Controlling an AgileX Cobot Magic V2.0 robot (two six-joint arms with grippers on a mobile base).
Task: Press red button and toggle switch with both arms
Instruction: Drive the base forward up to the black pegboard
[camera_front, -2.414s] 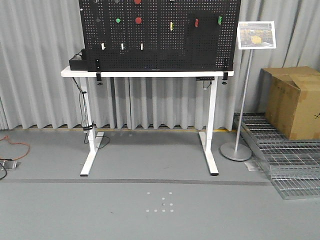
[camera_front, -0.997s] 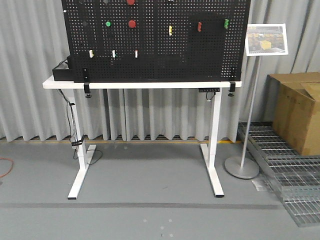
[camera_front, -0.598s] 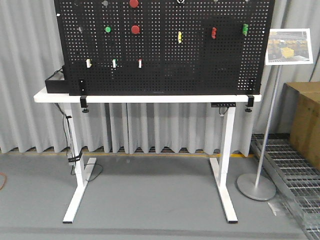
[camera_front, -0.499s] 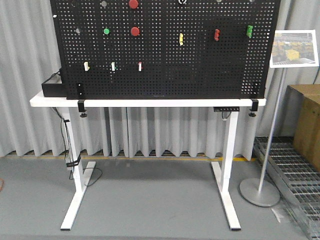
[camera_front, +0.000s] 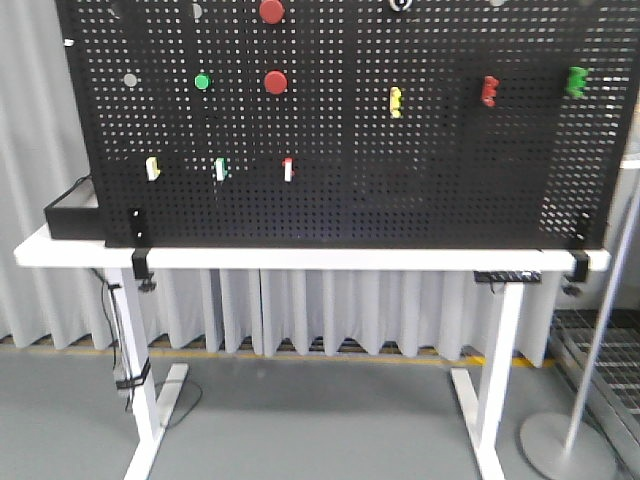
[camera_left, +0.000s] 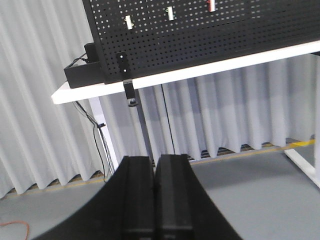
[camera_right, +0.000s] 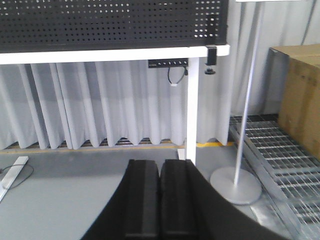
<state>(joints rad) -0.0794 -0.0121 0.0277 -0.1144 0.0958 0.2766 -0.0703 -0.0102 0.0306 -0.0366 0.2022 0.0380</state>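
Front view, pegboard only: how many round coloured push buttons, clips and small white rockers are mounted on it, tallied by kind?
Round push buttons: 3 (larger red button, smaller red button, green button)
Clips: 3 (yellow clip, red clip, green clip)
Small white rockers: 3
Total: 9

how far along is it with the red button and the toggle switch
Done: nothing visible; no arm touches the pegboard. In hand: the left arm and right arm sit low, jaws closed, facing the space under the table. Left: both presses, the red button and toggle switch, up on the board.
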